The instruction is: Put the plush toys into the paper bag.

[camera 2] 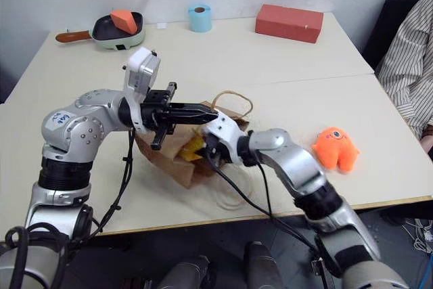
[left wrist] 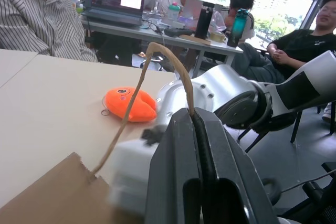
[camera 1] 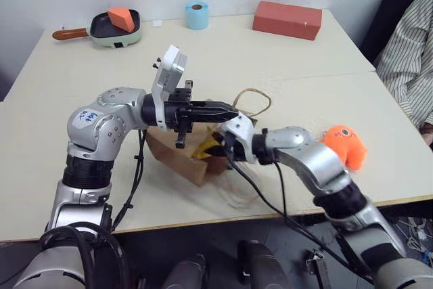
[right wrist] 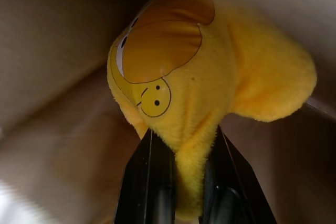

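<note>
Brown kraft paper makes up the paper bag [camera 1: 177, 153], which lies on its side on the pale table [camera 1: 284, 65] with its mouth turned toward the right arm. The left gripper [camera 1: 226, 109] is clamped on a cord handle [left wrist: 157, 72], lifting it — apparently to hold the mouth open. Inside the mouth, the right gripper [right wrist: 181, 174] pinches the yellow plush toy [right wrist: 210, 72] between its fingers, with paper walls close on both sides — little room to turn. The orange plush toy [camera 2: 336, 148] lies well apart near the right table edge, beside a seated person's striped sleeve [camera 1: 413, 59]. Behind the bag, the tabletop gives free room.
</note>
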Robot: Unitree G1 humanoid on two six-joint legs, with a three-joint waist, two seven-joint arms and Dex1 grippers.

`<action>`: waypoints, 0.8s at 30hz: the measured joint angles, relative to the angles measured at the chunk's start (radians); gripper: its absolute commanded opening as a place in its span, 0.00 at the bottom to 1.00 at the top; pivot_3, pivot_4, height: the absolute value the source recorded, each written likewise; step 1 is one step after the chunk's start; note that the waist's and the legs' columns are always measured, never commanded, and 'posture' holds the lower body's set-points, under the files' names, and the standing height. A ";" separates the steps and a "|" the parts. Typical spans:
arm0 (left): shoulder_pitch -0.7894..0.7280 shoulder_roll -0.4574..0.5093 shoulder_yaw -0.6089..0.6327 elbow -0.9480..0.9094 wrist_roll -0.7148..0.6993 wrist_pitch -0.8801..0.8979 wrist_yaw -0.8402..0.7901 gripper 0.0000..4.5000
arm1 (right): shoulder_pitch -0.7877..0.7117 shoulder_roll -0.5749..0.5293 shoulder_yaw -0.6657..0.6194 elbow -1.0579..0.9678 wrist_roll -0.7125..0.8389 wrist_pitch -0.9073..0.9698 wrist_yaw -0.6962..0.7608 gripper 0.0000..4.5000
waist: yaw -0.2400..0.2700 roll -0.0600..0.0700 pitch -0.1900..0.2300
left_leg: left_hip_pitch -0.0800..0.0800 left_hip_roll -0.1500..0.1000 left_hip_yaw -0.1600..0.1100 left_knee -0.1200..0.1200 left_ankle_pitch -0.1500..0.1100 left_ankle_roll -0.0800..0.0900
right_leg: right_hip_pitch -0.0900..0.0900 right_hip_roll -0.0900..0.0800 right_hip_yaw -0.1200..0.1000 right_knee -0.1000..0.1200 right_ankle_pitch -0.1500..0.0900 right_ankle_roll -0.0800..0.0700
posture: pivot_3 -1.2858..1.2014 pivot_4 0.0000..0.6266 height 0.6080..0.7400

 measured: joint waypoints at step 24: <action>0.038 -0.008 0.016 -0.005 -0.011 0.005 0.030 0.00 | 0.807 -0.447 -0.989 -0.758 0.362 0.463 -0.065 0.99 | 0.036 -0.001 0.000 | 0.000 -0.001 -0.001 0.000 0.000 0.000 | 0.001 -0.001 0.002 -0.003 0.000 0.000 | 0.52 0.24 1.00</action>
